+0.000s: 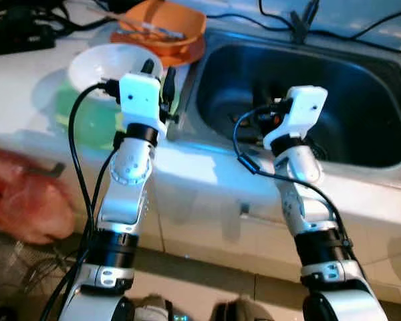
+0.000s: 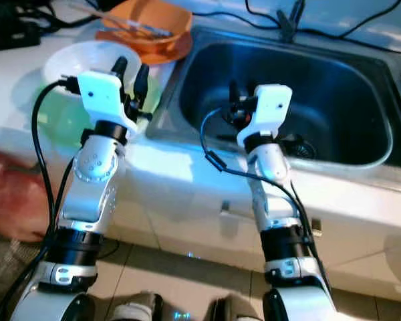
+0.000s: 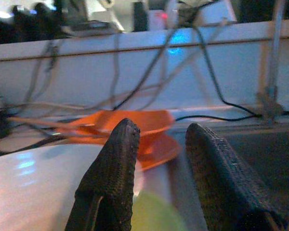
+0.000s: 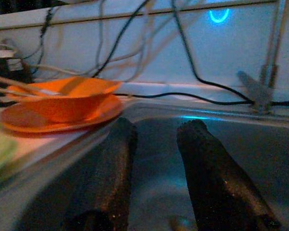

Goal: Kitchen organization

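Note:
An orange bowl (image 1: 164, 25) holding some utensils sits on an orange plate (image 1: 187, 52) at the back of the white counter, left of the steel sink (image 1: 361, 140). In front of it a white bowl (image 1: 103, 63) rests partly over a green plate (image 1: 93, 124). My left gripper (image 1: 158, 72) hovers open over the white bowl's right rim, with nothing between its fingers (image 3: 113, 163). My right gripper (image 2: 237, 107) is open above the sink basin, its fingers (image 4: 212, 178) empty above the dark sink floor. The orange bowl (image 4: 62, 98) lies beyond the sink's left wall.
Black cables (image 1: 267, 20) trail along the back wall and counter, and a black device (image 1: 17, 33) sits at the far left. A faucet (image 1: 302, 23) stands at the sink's back edge. A blurred reddish shape (image 1: 23, 200) is at the left, below the counter edge. A drain (image 2: 297, 146) lies in the basin.

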`<state>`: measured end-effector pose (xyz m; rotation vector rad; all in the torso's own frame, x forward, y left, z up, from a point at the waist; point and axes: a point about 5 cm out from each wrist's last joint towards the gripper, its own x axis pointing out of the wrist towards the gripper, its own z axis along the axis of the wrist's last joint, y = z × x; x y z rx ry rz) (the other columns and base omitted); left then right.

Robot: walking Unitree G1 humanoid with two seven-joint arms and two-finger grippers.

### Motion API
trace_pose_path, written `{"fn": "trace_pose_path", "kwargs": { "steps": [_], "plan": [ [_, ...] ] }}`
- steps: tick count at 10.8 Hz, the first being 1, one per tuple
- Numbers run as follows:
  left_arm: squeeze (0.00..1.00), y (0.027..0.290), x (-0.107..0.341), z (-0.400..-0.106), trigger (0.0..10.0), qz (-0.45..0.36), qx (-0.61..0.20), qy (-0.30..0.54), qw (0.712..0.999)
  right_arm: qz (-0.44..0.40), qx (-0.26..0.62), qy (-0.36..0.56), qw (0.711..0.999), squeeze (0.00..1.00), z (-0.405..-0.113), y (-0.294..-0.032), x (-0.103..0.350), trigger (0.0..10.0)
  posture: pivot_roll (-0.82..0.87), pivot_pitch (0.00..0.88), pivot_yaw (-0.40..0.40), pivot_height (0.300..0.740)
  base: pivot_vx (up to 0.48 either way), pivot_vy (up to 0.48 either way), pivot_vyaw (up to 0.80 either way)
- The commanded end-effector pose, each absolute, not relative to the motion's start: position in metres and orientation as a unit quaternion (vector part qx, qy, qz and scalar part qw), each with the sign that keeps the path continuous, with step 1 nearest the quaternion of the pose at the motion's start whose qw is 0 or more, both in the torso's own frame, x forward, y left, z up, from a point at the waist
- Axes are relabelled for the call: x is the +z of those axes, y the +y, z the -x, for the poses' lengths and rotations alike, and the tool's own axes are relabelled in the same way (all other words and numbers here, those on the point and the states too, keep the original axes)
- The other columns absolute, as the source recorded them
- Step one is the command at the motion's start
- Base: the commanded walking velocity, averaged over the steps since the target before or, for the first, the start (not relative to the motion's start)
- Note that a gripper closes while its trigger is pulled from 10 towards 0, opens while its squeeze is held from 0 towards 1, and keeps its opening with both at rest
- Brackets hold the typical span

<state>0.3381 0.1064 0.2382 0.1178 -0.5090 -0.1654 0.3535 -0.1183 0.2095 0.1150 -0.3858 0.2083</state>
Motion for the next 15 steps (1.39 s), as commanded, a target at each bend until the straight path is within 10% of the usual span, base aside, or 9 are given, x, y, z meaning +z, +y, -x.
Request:
{"fn": "trace_pose_path", "kwargs": {
  "steps": [1,6,15],
  "plan": [
    [0.00,0.0922,0.2397,-0.3346,10.0,-0.058,-0.114,-0.259,0.957,-0.059,0.085,-0.191,0.976,0.00,-0.3541,-0.1298,0.2094,10.0,0.16,0.186,-0.056,0.740,0.000,0.000,0.00],
    [0.00,0.0871,0.2397,-0.3325,10.0,-0.057,-0.133,-0.263,0.954,-0.060,0.087,-0.183,0.977,0.00,-0.3558,-0.1297,0.2076,10.0,0.16,0.181,-0.056,0.740,0.000,0.000,-0.80],
    [0.00,0.0906,0.2364,-0.3329,10.0,-0.052,-0.127,-0.251,0.958,-0.061,0.090,-0.183,0.977,0.00,-0.3563,-0.1273,0.2069,10.0,0.16,0.187,-0.062,0.740,0.000,0.131,0.00]
  ]
}}
